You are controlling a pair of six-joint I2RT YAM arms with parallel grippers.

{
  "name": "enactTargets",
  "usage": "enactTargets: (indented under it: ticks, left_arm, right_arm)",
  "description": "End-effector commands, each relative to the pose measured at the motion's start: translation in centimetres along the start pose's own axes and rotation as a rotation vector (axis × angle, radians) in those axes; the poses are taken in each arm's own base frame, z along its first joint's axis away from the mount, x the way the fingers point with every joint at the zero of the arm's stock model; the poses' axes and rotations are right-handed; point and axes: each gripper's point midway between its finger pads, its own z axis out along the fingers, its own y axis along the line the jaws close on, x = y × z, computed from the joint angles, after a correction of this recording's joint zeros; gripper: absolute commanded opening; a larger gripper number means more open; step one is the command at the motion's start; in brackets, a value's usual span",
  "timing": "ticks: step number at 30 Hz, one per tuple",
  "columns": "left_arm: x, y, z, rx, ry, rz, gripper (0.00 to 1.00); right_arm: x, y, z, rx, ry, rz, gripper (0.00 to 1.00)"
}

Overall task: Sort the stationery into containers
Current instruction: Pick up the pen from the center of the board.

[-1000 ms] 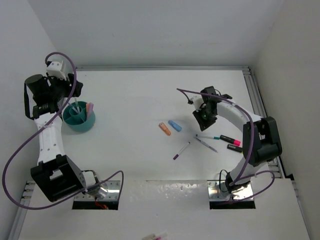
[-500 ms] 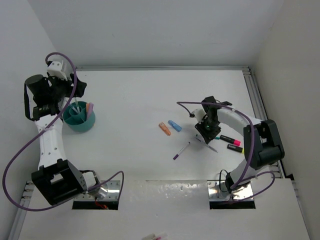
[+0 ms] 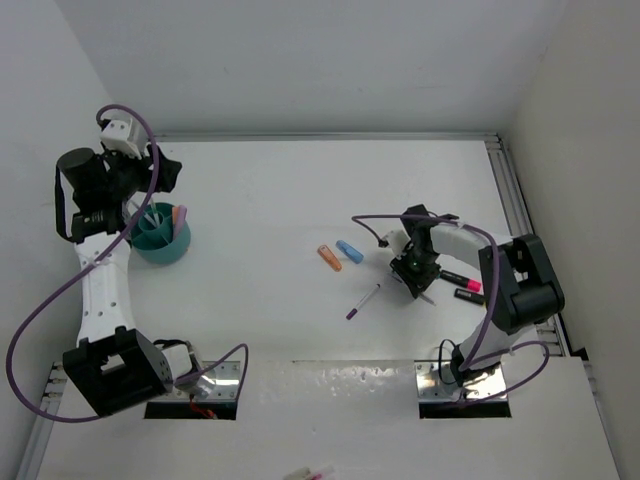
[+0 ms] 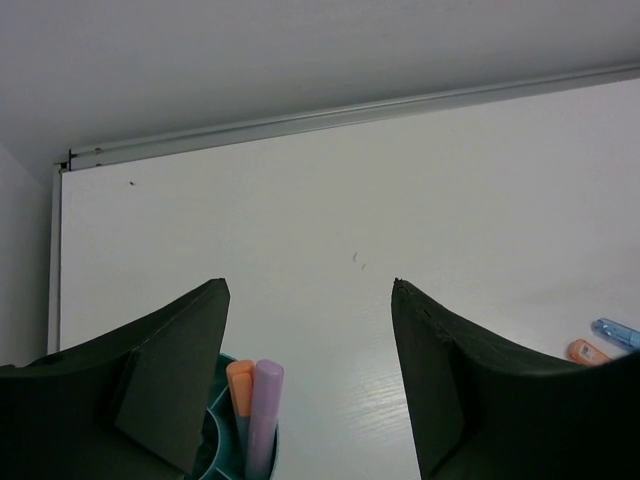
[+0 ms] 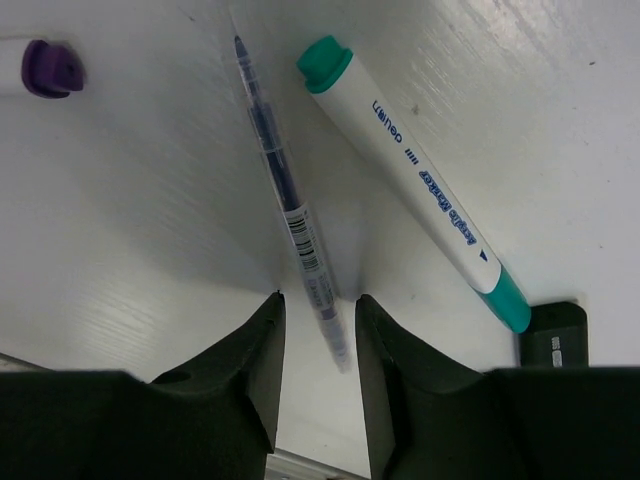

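Left arm and right arm: white links, black joints, looping purple cables; black tool fingers, seemingly of matte plastic.

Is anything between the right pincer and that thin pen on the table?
Nothing visible. The right pincer straddles the pen at one end; the teal-capped marker lies beside it, outside the jaws.

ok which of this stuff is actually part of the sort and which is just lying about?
Job:
- round teal cup, peach highlighter and lilac highlighter in it
- orange highlighter, blue highlighter
- thin purple-capped pen
- thin clear pen, white marker with teal ends
- black marker with pink end, second black marker

Lying about:
- purple robot cables
- metal rail along the table's far edge
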Motion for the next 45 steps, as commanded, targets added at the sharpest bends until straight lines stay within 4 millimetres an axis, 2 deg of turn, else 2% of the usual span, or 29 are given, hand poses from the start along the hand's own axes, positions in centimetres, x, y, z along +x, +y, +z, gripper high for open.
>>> enactTargets:
  ticks: [1, 4, 9, 11, 13, 15, 16, 20, 21, 23, 24, 26, 27, 28, 29, 30, 31, 32, 34, 35, 38, 41, 45]
  left_arm:
    - [-1.5, -0.8, -0.4, 0.007, -0.055, 0.024, 0.72]
    - [-1.5, -0.8, -0.5, 0.005, -0.057, 0.028, 0.72]
    - [-1.8, -0.9, -0.7, 0.000, -0.063, 0.039, 0.72]
    - [-2.0, -1.0, -0.9, -0.001, -0.069, 0.045, 0.72]
    - [-2.5, -1.0, -1.2, -0.007, -0.081, 0.041, 0.72]
    - [-2.8, -1.0, -1.3, -0.009, -0.086, 0.030, 0.72]
    - [-3.1, -1.1, -1.3, -0.005, -0.094, 0.017, 0.72]
    - [-3.9, -1.6, -1.6, 0.017, -0.110, -0.003, 0.72]
    - [-4.1, -1.8, -1.6, 0.022, -0.115, -0.006, 0.72]
    - [-4.4, -2.6, -1.8, 0.065, -0.126, 0.006, 0.72]
    - [-4.3, -3.2, -1.9, 0.093, -0.127, -0.006, 0.72]
    - [-4.0, -6.0, -2.2, 0.254, -0.130, -0.017, 0.72]
    - [-3.5, -8.5, -2.8, 0.380, -0.109, -0.080, 0.72]
    - [-4.3, -9.3, -2.8, 0.425, -0.149, -0.066, 0.72]
    - [-4.3, -10.5, -2.9, 0.473, -0.146, -0.106, 0.72]
    - [-3.3, -12.8, -3.0, 0.569, -0.091, -0.240, 0.72]
    - [-4.0, -14.0, -3.1, 0.622, -0.116, -0.239, 0.72]
    - [-3.5, -16.6, -3.3, 0.702, -0.071, -0.312, 0.72]
    - [-3.5, -18.9, -3.2, 0.736, -0.061, -0.335, 0.72]
    - [-3.4, -21.3, -3.5, 0.788, -0.052, -0.325, 0.72]
    - [-3.0, -23.6, -3.0, 0.811, -0.021, -0.365, 0.73]
    - [-2.6, -22.9, -1.9, 0.775, 0.005, -0.405, 0.73]
    - [-3.2, -23.3, -1.7, 0.787, -0.008, -0.408, 0.73]
  right_arm:
    - [-0.5, -0.7, 0.7, 0.024, -0.022, -0.028, 0.34]
    - [-0.4, -0.5, 1.1, 0.014, -0.016, -0.030, 0.33]
    - [-0.4, 0.4, 1.1, -0.005, -0.022, -0.059, 0.25]
    - [-0.2, 1.8, 1.0, -0.041, -0.027, -0.092, 0.14]
    - [-0.3, 2.9, 0.1, -0.054, -0.051, -0.128, 0.09]
    - [-0.6, 4.6, -0.9, -0.077, -0.065, -0.174, 0.04]
    - [-1.2, 5.5, -2.0, -0.070, -0.102, -0.197, 0.02]
    - [-3.7, 6.5, -5.4, -0.029, -0.203, -0.226, 0.00]
    - [-5.2, 6.5, -6.9, -0.014, -0.253, -0.222, 0.00]
    - [-7.0, 6.6, -9.2, 0.005, -0.335, -0.220, 0.00]
    - [-8.8, 6.7, -11.2, 0.010, -0.408, -0.215, 0.00]
    - [-11.4, 6.9, -14.2, 0.018, -0.544, -0.206, 0.00]
    - [-12.9, 7.7, -16.3, -0.013, -0.625, -0.196, 0.00]
    - [-14.0, 8.2, -17.6, -0.034, -0.677, -0.198, 0.00]
    - [-14.7, 8.8, -18.2, -0.066, -0.690, -0.195, 0.00]
    - [-16.2, 10.0, -20.5, -0.119, -0.745, -0.193, 0.00]
    - [-17.0, 10.4, -21.5, -0.146, -0.768, -0.186, 0.00]
    - [-18.6, 10.7, -22.9, -0.170, -0.801, -0.174, 0.00]
    - [-20.4, 11.9, -24.5, -0.247, -0.841, -0.136, 0.00]
    - [-21.8, 12.2, -25.5, -0.267, -0.862, -0.132, 0.00]
    - [-24.5, 13.8, -26.9, -0.334, -0.891, -0.119, 0.00]
    - [-25.8, 15.3, -27.8, -0.365, -0.912, -0.133, 0.00]
    - [-26.0, 17.0, -27.1, -0.376, -0.889, -0.175, 0.00]
